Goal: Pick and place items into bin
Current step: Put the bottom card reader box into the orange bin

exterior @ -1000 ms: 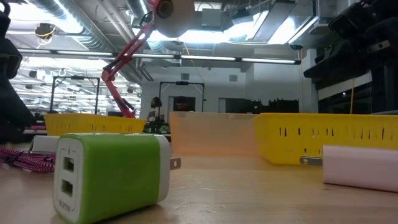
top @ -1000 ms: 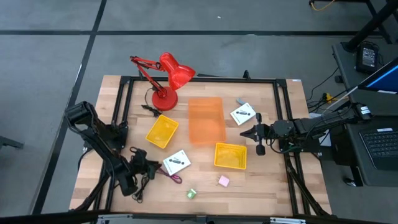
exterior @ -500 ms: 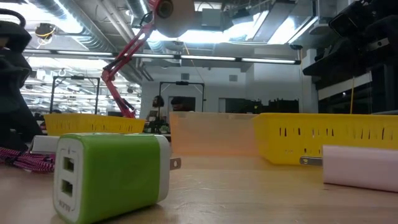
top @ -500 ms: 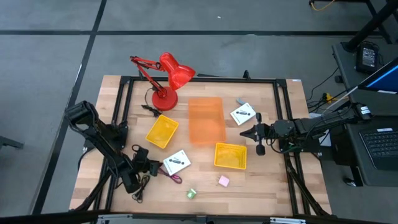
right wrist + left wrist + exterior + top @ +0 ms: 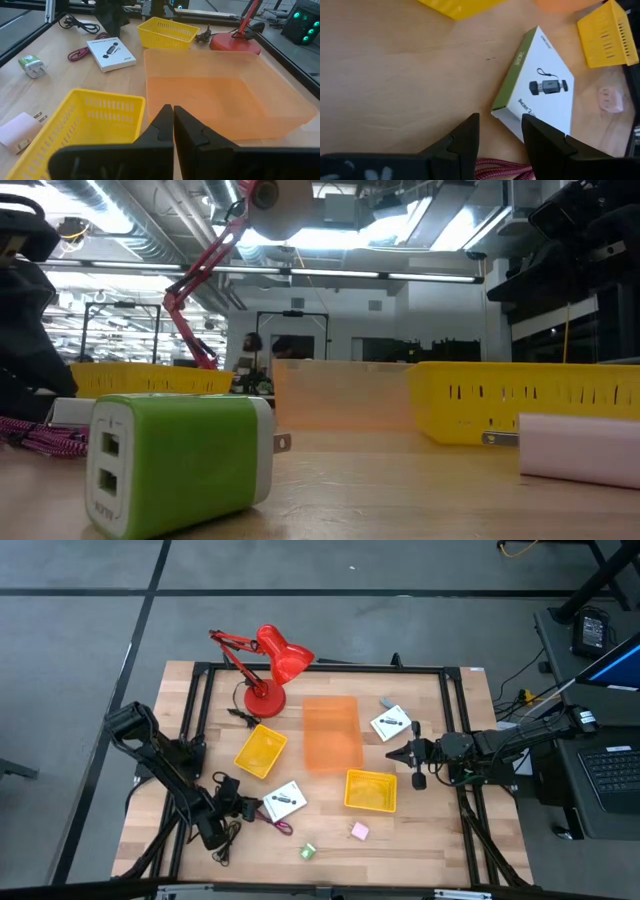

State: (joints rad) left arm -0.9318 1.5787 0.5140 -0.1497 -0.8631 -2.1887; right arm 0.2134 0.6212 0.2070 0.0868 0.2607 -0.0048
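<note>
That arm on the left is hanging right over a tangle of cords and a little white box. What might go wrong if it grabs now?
The left gripper is open above the maroon cord, right beside the white box. It could nudge the box aside or pinch its edge instead of the cord. The maroon cord lies close to the black cord, so lifting one might drag the other along. A dangling cord could also catch on the yellow basket on its way to the orange bin.

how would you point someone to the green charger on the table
Start from the orange bin in the middle of the table and go to the edge farthest from the red lamp. The green charger lies there, between the maroon cord and a pink charger. It is the only green thing, a small block with metal prongs.
</note>
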